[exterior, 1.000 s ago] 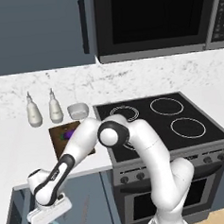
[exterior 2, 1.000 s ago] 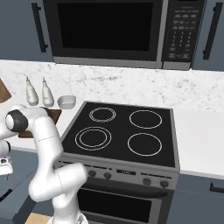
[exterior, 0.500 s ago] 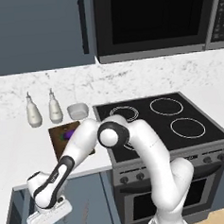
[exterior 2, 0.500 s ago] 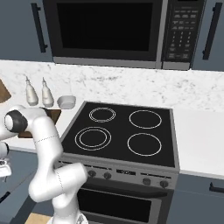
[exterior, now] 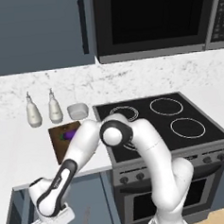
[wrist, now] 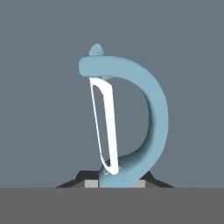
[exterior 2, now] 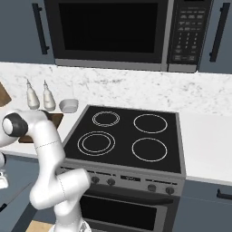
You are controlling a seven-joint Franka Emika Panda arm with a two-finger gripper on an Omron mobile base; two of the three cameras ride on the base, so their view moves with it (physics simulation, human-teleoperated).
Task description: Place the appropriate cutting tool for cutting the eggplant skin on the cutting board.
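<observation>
The cutting tool point(wrist: 151, 109), a small peeler with a light blue curved handle and a pale blade, lies flat with its end between my dark fingertips point(wrist: 74, 181). My gripper point(wrist: 116, 183) is shut on its base. The arm reaches down to the lower left, and its white hand point(exterior: 51, 223) hangs low in front of the counter, over an open drawer. Up on the counter lies the dark brown cutting board point(exterior: 59, 142), with the purple eggplant point(exterior: 69, 134) resting on it. The board's corner point(exterior 2: 56, 118) peeks out behind my arm in the right base view.
A long knife point(exterior: 86, 219) lies in the drawer beside the hand. Two white bottles point(exterior: 33, 114) point(exterior: 54, 111) and a small white bowl point(exterior: 78, 110) stand behind the board. A black stove point(exterior: 166, 117) sits to the right, with a microwave point(exterior: 155, 21) above it.
The jaws have closed on the peeler. The arm has hardly moved.
</observation>
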